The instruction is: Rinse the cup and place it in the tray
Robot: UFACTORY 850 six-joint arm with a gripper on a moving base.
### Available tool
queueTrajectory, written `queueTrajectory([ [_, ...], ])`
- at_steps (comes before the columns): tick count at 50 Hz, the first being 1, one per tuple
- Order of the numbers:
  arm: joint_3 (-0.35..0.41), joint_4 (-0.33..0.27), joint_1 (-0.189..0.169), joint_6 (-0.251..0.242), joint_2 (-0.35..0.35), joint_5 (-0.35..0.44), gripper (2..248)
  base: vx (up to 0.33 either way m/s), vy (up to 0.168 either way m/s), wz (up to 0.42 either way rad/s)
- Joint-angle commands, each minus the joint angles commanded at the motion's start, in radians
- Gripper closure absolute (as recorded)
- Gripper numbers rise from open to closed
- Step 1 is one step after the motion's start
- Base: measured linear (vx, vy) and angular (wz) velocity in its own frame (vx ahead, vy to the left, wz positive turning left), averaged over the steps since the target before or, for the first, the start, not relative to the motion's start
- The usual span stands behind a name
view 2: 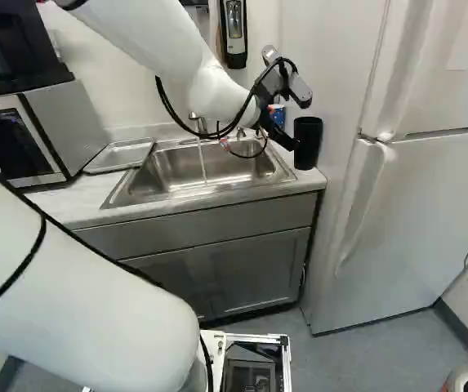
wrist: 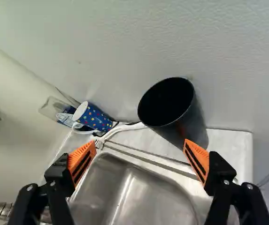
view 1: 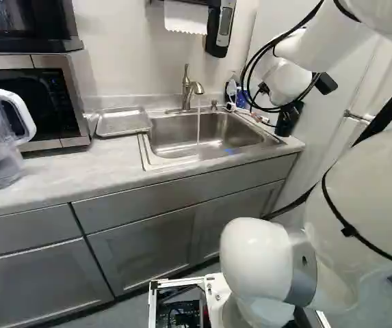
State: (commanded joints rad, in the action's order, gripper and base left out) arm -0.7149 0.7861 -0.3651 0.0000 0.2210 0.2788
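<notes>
Cup (wrist: 95, 118), the black one presumably: ahead of the gripper (wrist: 140, 144), off one fingertip, not between the fingers, which stand apart, clamped on nothing. Probably light, stiff, breakable, slick once wet; take it round the body. Dotted cup and brush (wrist: 120, 129) crowd it, wall behind; the sink (wrist: 146, 197) gives room nearer the gripper.

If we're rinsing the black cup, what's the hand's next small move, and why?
I'd probably shift the hand sideways to centre it on the black cup before advancing: its fingers are open, and the cup stands ahead but nearer one finger.
</notes>
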Motion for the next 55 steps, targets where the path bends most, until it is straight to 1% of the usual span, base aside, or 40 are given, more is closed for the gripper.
queueTrajectory([
  [31,-0.027,0.007,-0.073,0.000,-0.030,0.000,3,0.000,0.000,0.000],
  [44,-0.028,0.007,-0.074,0.000,-0.031,0.000,3,0.000,0.000,0.000],
  [49,-0.028,0.007,-0.074,-0.024,-0.031,0.000,3,0.000,0.000,0.000],
  [55,-0.028,0.007,-0.074,-0.077,-0.031,0.000,3,0.000,0.000,0.000],
])
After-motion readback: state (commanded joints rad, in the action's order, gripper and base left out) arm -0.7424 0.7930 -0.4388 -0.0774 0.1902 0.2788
